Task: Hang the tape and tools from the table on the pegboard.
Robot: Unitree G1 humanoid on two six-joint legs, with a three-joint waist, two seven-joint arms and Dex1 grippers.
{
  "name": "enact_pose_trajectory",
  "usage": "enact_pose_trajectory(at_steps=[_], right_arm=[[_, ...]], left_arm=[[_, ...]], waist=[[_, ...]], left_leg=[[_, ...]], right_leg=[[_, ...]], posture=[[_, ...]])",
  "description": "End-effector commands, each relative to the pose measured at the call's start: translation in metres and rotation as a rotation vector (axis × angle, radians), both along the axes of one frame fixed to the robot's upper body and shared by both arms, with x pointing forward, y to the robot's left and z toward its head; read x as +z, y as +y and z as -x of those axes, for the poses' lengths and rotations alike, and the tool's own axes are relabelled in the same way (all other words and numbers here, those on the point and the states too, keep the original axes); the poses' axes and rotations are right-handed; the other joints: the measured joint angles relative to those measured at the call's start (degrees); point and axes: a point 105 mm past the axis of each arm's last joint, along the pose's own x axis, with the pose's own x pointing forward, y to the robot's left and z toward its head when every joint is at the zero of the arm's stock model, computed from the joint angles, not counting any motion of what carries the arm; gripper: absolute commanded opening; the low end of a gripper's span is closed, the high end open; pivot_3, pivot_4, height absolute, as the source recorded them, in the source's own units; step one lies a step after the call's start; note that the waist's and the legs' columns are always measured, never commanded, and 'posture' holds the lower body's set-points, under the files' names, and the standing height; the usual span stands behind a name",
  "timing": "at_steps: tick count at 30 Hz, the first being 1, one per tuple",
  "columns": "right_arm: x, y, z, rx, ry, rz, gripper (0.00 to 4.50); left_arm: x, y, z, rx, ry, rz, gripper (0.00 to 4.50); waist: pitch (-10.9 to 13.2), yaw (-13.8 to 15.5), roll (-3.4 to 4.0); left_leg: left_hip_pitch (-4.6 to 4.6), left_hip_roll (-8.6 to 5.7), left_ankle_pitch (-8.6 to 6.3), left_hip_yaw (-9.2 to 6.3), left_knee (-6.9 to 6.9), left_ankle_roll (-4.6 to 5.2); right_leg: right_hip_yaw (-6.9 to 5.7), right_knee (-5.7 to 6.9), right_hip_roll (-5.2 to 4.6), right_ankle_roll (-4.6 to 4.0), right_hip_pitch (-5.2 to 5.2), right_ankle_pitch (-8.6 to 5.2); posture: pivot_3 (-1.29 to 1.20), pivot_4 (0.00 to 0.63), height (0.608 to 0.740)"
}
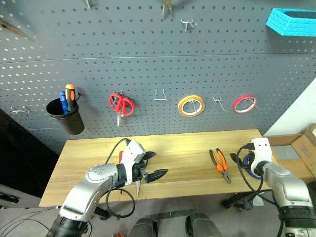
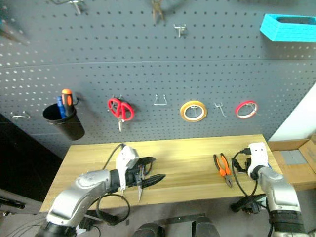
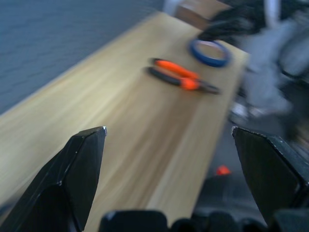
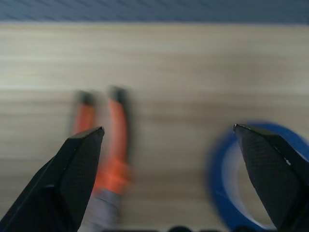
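The orange-and-black pliers lie on the right part of the table. Just right of them, the blue tape lies flat near the table's right end. My right gripper hovers open above the gap between pliers and tape. Over the table's front left, my left gripper is open and empty, pointing right. A steel scissors blade pokes out under my left hand, its handles hidden. The pegboard rises behind the table with empty hooks.
On the pegboard hang red scissors, a yellow roll, a red roll and a black cup holding screwdrivers. A cyan bin sits at the upper right. Cardboard boxes stand right of the table.
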Motion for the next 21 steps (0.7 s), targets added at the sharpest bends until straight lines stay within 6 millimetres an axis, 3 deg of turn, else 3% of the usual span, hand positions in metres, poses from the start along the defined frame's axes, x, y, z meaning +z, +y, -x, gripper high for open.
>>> enact_pose_trajectory(at_steps=[1, 5, 8, 12, 21], right_arm=[[0.003, -0.013, -0.006, -0.025, 0.105, 0.053, 4.5], [0.0, -0.02, -0.009, -0.039, 0.18, 0.026, 4.5], [-0.005, -0.012, -0.012, 0.043, 0.202, -0.034, 4.5], [-0.01, -0.011, -0.016, 0.087, 0.217, -0.038, 4.5], [-0.019, -0.014, -0.019, 0.099, 0.243, -0.026, 4.5]], left_arm=[[-0.002, -0.026, -0.002, -0.094, -0.012, 0.0, 4.46], [0.0, -0.046, -0.004, -0.13, -0.019, 0.022, 4.46], [-0.003, -0.056, -0.008, -0.11, -0.031, 0.021, 4.46], [-0.007, -0.056, -0.01, -0.06, -0.051, 0.009, 4.46], [-0.012, -0.047, 0.008, -0.032, -0.021, -0.003, 4.46]], waist=[[0.49, -0.77, -0.14], [1.73, -2.0, -0.6], [2.79, -2.04, -0.49], [4.41, -2.06, -0.48], [6.88, -1.89, -0.5]], left_leg=[[-0.03, 0.01, 0.01, 0.0, -0.01, 0.01], [-0.02, 0.11, -0.01, -0.12, -0.13, 0.04], [-0.11, 0.12, -0.03, -0.25, -0.17, 0.07], [-0.17, 0.1, -0.04, -0.24, -0.16, 0.09], [-0.33, 0.1, -0.05, -0.3, -0.12, 0.1]], right_leg=[[0.0, 0.01, 0.02, 0.0, -0.03, 0.01], [0.07, 0.02, 0.04, -0.03, -0.04, 0.01], [-0.01, -0.01, 0.03, -0.05, -0.08, 0.02], [-0.02, -0.04, -0.01, -0.04, -0.1, 0.02], [-0.08, -0.06, -0.12, -0.04, -0.2, 0.02]], posture=[[-0.16, 0.224, 0.74], [-0.15, 0.254, 0.74], [-0.14, 0.273, 0.74], [-0.12, 0.299, 0.74], [-0.09, 0.339, 0.74]])
